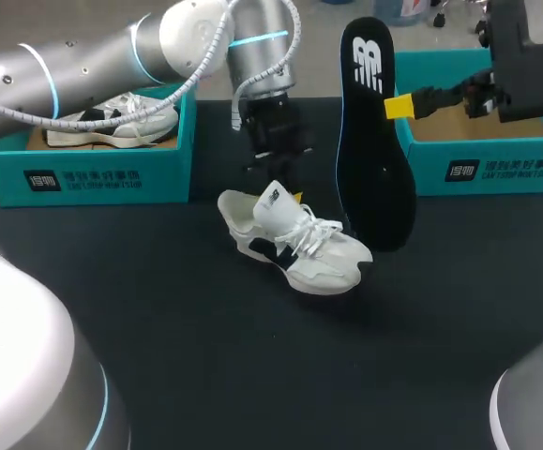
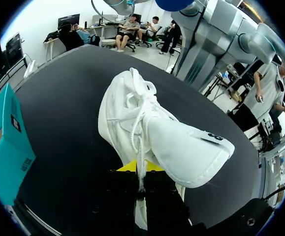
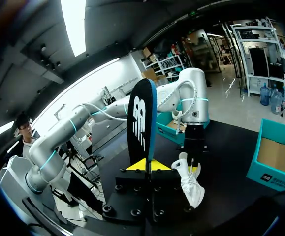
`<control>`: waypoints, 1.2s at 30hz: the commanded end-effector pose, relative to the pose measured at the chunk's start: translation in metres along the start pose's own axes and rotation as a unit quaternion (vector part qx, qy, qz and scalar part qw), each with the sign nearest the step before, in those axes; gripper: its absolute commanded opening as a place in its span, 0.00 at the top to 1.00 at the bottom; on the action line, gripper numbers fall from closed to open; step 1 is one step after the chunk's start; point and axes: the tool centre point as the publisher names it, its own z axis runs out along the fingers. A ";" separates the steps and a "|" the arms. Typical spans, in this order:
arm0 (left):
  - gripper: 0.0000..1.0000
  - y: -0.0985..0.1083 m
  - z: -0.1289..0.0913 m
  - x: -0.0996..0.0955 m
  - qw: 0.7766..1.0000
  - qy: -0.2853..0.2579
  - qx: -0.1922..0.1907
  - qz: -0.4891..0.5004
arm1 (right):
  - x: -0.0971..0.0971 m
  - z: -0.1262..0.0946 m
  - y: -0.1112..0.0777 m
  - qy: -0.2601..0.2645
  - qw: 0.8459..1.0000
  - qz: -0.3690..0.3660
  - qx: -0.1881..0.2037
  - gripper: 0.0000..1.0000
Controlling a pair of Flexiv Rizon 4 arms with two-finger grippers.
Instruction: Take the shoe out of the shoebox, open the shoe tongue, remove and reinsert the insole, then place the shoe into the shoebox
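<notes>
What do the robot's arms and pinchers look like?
The left arm and right arm are fat silver tubes with glowing light-blue rings. A curly white cable runs along the left one. The left gripper and right gripper are black and boxy, with bright yellow fingertips.

Bench (image 1: 205,375): black, matte, spanning left to right and near to far.
Light: even, soft shadows.
</notes>
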 end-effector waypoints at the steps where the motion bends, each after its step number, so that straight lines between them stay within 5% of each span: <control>1: 1.00 -0.006 -0.007 -0.003 0.908 0.293 -0.056 0.293 | -0.001 0.003 0.001 0.000 1.000 0.000 0.001 1.00; 7: 1.00 -0.009 -0.009 0.002 0.894 0.321 -0.082 0.302 | -0.001 0.003 0.001 0.000 1.000 0.000 0.001 1.00; 36: 1.00 -0.008 -0.016 0.006 0.907 0.326 -0.106 0.243 | -0.001 0.003 0.001 0.000 1.000 0.000 0.001 1.00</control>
